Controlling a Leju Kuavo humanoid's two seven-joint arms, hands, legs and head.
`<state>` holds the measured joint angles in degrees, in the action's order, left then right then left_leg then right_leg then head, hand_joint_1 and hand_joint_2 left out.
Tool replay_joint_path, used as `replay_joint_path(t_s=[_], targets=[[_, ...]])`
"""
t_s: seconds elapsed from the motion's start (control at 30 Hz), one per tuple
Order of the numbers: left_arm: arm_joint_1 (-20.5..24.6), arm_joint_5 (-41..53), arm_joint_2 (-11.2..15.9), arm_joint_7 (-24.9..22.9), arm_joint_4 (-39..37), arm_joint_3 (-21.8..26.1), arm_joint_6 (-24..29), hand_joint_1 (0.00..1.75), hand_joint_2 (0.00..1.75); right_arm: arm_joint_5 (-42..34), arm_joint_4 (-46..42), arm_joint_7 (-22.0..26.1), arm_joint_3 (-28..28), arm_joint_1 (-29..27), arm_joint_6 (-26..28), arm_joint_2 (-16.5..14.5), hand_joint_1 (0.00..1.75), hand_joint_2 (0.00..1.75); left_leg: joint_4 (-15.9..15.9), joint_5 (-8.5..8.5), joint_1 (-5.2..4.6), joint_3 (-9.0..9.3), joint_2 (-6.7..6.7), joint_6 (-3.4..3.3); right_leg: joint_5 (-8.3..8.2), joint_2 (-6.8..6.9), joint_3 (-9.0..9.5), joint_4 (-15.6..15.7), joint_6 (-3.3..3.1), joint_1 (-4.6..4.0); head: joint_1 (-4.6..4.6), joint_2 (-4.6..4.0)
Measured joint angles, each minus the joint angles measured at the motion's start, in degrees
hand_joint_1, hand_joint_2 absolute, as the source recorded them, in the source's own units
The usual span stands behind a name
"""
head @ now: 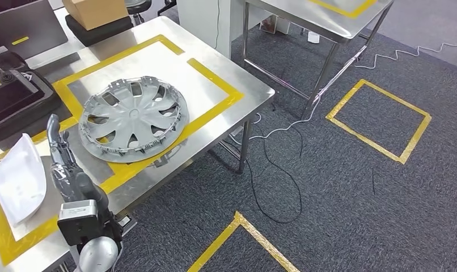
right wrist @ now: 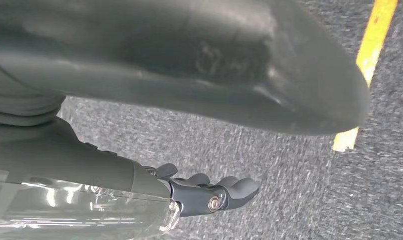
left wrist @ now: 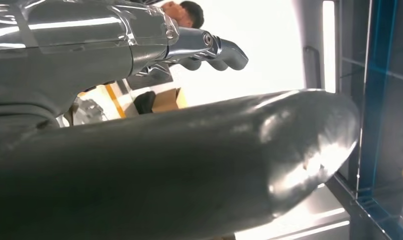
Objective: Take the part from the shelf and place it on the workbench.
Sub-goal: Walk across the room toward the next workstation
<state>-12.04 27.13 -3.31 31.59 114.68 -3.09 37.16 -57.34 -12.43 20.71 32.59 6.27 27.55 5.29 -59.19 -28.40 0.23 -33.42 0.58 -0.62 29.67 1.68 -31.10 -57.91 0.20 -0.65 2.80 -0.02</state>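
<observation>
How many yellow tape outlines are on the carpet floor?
2 that show: one full rectangle on the carpet right of the steel table, and one corner at the bottom edge. More may lie outside the picture.

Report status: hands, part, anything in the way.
Left hand open over the workbench. Right hand open, hanging over carpet. Hubcap flat across the yellow tape outline. White cover beside left hand.

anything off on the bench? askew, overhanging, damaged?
One thing: the hubcap lies across the yellow tape outline rather than inside it, its near rim over the tape's front strip. It is flat on the workbench, with no visible damage. The white part sits beside the left hand.
</observation>
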Motion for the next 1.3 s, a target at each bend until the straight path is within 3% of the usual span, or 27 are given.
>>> replay_joint_path(t_s=[0.07,0.13,0.23,0.3,0.33,0.37,0.43,0.5,0.53,0.6,0.67,0.73,0.8,0.83,0.87,0.9,0.97,1.0,1.07,1.1,1.17,1.23,1.3], targets=[[0.0,0.0,0.0,0.0,0.0,0.0,0.0,0.00,0.00,0.0,0.0,0.2,0.0,0.2,-0.2,0.0,0.00,0.00,0.1,-0.08,0.04,0.06,-0.95,0.65,-0.33,-0.83,-0.05,0.5,-0.56,-0.04,0.08,0.00],[0.0,0.0,0.0,0.1,0.0,0.0,0.0,0.00,0.00,0.0,0.0,0.2,0.0,0.2,-0.4,0.0,0.00,0.00,-1.3,-1.51,0.12,-0.35,-1.27,1.19,-1.03,-1.55,0.18,1.2,-1.30,0.11,0.22,0.00],[0.0,0.0,0.0,0.1,0.0,0.0,0.0,0.00,0.00,0.1,0.0,0.2,0.0,-0.2,-0.6,0.0,0.00,0.00,-10.1,-6.87,0.25,-4.14,-0.62,1.63,-1.56,-2.35,0.17,1.7,-1.91,0.15,0.43,0.00],[0.0,0.0,0.0,0.1,-0.1,0.0,0.0,0.00,0.00,0.2,0.0,0.2,0.0,-0.4,-0.7,0.0,0.00,0.00,-14.4,-8.14,0.28,-5.96,-0.46,1.82,-1.56,-2.98,0.10,1.6,-1.90,0.12,0.42,0.00],[0.0,-0.1,0.0,0.1,-0.2,0.0,0.0,0.00,0.00,0.2,0.0,0.2,0.0,-0.4,-0.8,0.0,0.00,0.00,-13.8,-7.17,0.30,-5.51,-0.38,1.89,-1.52,-3.37,0.11,1.5,-1.83,0.15,0.41,0.00],[0.0,-0.1,0.0,0.1,-0.2,0.0,0.0,0.00,0.00,0.2,0.0,0.2,0.0,-0.5,-0.8,0.0,0.00,0.00,-11.3,-5.36,0.36,-4.10,-0.10,1.95,-1.44,-3.80,0.11,1.3,-1.69,0.23,0.42,0.00],[0.0,-0.1,0.0,0.2,-0.2,0.0,0.0,0.00,0.00,0.2,0.0,0.2,0.0,-0.4,-0.9,0.0,0.00,0.00,-4.2,-2.21,0.72,-0.37,2.03,2.03,-1.04,-4.71,-0.14,0.5,-1.11,0.34,0.43,0.00],[-0.1,-0.1,0.0,0.2,-0.3,0.0,0.0,0.00,0.00,0.2,0.0,0.1,0.0,-0.3,-1.0,0.0,0.00,0.00,-0.7,-1.60,0.88,1.35,3.70,1.70,-0.80,-5.64,-0.79,-0.2,-0.38,0.44,0.42,0.00],[-0.1,-0.1,0.0,0.3,-0.3,0.0,0.0,0.00,0.00,0.2,0.0,0.1,0.0,-0.3,-1.0,0.0,0.00,0.00,-0.4,-1.81,0.79,1.45,3.63,1.37,-0.84,-6.17,-1.10,-0.4,-0.04,0.52,0.40,0.00],[-0.1,-0.1,0.1,0.3,-0.3,0.0,0.0,0.00,0.00,0.2,0.0,0.1,0.0,-0.3,-1.0,0.0,0.00,0.00,-0.4,-1.68,0.76,1.39,2.46,0.66,-0.78,-6.41,-1.49,-0.6,0.50,0.66,0.38,0.00],[-0.1,-0.1,0.1,0.3,-0.3,0.0,0.0,0.00,0.00,0.2,0.0,0.1,0.0,-0.2,-1.0,0.0,0.00,0.00,-0.2,-1.56,0.84,1.40,1.07,0.11,0.98,-4.47,-2.68,-3.1,1.00,0.61,0.14,0.00],[-0.1,-0.1,0.1,0.3,-0.3,0.0,0.0,0.00,0.00,0.2,0.0,0.1,0.0,-0.1,-1.1,0.0,0.00,0.00,-0.2,-1.60,0.66,1.34,-0.43,-0.19,4.68,-2.49,-5.82,-10.0,1.44,0.62,-0.06,0.00],[-0.1,-0.1,0.2,0.3,-0.3,0.0,0.0,0.00,0.00,0.3,0.0,0.1,0.0,-0.3,-1.2,-0.2,0.00,0.00,-0.2,-1.70,0.48,1.31,-1.85,-0.35,6.73,-2.04,-8.50,-15.9,1.58,0.66,-0.05,0.00],[-0.1,-0.2,0.2,0.3,-0.4,0.0,0.0,0.00,0.00,0.3,0.0,0.1,0.0,-0.4,-1.2,-0.2,0.00,0.00,-0.2,-1.76,0.38,1.32,-2.44,-0.40,6.03,-1.98,-8.41,-15.8,1.45,0.63,-0.05,0.00],[0.0,-0.2,0.2,0.3,-0.4,0.0,0.0,0.00,0.00,0.3,0.0,0.1,0.0,-0.5,-1.2,-0.2,0.00,0.00,-0.2,-1.80,0.29,1.37,-2.92,-0.42,4.42,-1.85,-7.29,-13.7,1.18,0.57,-0.04,0.00],[0.0,-0.2,0.2,0.2,-0.4,0.0,0.0,0.00,0.00,0.3,0.0,0.1,0.0,-0.6,-1.2,-0.2,0.00,0.00,-0.2,-1.83,0.21,1.43,-3.34,-0.41,2.30,-1.34,-5.33,-9.9,0.72,0.37,-0.04,0.00],[0.0,-0.2,0.2,0.2,-0.5,0.0,0.0,0.00,0.00,0.3,0.0,0.1,0.0,-0.5,-1.3,-0.1,0.00,0.00,-0.2,-1.88,0.07,1.44,-4.03,-0.25,-0.13,0.24,-1.81,-2.8,-0.18,-0.28,-0.02,0.00],[0.1,-0.2,0.2,0.1,-0.5,0.0,0.0,0.00,0.00,0.3,0.0,0.1,0.0,-0.4,-1.3,0.0,0.00,0.00,-0.2,-1.88,0.05,1.41,-4.36,-0.06,-0.48,0.83,-0.92,-0.8,-0.56,-0.62,-0.01,0.00],[0.1,-0.4,0.3,-0.2,-0.5,0.0,0.0,0.00,0.00,0.3,0.0,0.1,0.0,-0.4,-1.3,0.2,0.00,0.00,0.0,-1.87,0.12,1.54,-5.11,0.47,-0.42,0.51,-0.70,0.2,-1.12,-0.99,-0.02,0.00],[0.1,-0.6,0.3,-0.4,-0.5,-0.1,0.0,0.00,0.00,0.3,0.0,0.1,0.0,-0.4,-1.3,0.3,0.00,0.00,-0.1,-2.03,0.23,1.70,-4.87,0.77,-0.69,0.17,-0.44,0.7,-1.37,-0.93,0.00,0.00],[0.2,-0.9,0.4,-0.9,-0.5,-0.1,0.0,0.00,0.00,0.2,0.0,0.1,0.0,-0.4,-1.4,0.3,0.00,0.00,-1.9,-3.54,0.29,1.09,-2.60,1.27,-1.38,-0.46,0.17,1.8,-1.89,-0.64,0.07,0.00],[0.2,-1.4,0.6,-1.3,-0.5,-0.2,0.0,0.00,0.00,0.0,0.0,0.2,0.0,-0.4,-1.6,0.3,0.00,0.00,-7.9,-6.82,0.29,-1.81,-0.31,1.59,-1.72,-1.17,0.37,2.2,-2.19,-0.46,0.23,0.00],[0.1,-1.8,0.9,-1.6,-0.6,-0.2,0.0,0.00,0.00,-0.2,0.0,0.3,0.0,-0.4,-1.8,0.3,0.00,0.00,-13.8,-8.82,0.34,-4.94,-0.15,1.89,-1.70,-2.16,0.31,2.0,-2.25,-0.44,0.36,0.00]])
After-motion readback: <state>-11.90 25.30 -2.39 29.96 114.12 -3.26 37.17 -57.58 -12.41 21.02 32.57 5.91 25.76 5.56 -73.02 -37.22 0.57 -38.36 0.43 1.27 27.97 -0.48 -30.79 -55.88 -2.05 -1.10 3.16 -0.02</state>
